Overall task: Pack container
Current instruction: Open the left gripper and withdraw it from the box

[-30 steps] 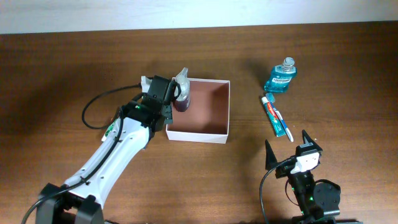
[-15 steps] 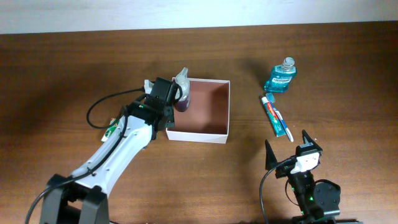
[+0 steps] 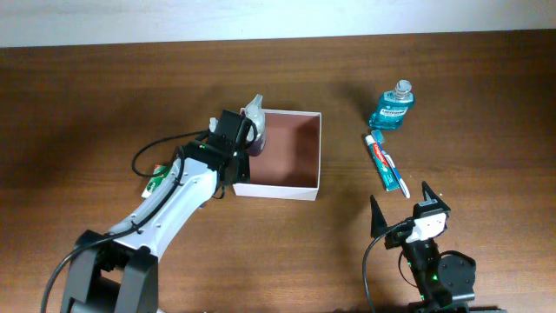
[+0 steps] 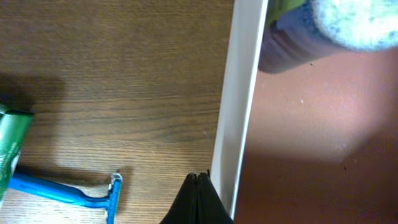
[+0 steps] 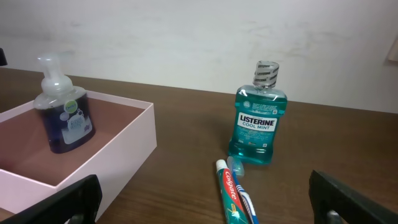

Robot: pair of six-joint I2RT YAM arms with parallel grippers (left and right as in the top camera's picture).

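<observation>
Only the soap bottle (image 3: pixel 254 132) has been packed into the container (image 3: pixel 276 189) at frame centre; mouthwash (image 3: pixel 393 107), toothpaste (image 3: pixel 383 163) and razor (image 4: pixel 71 193) are left outside, with left gripper (image 4: pixel 198 182) pinched shut empty and right gripper (image 3: pixel 404 209) spread wide.

we see the wooden table (image 3: pixel 486 78) carrying the container (image 3: pixel 276 189), a mouthwash bottle (image 3: pixel 393 109) and toothpaste (image 3: pixel 380 159) to its right, and a razor (image 4: pixel 62 191) and perhaps a green tube (image 4: pixel 11 149) to its left.

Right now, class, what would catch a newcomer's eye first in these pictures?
The white box with its reddish-brown inside sits mid-table, a pump bottle standing in its far left corner. The shut left gripper hangs at its left wall. A teal mouthwash bottle and toothpaste sit to its right.
</observation>
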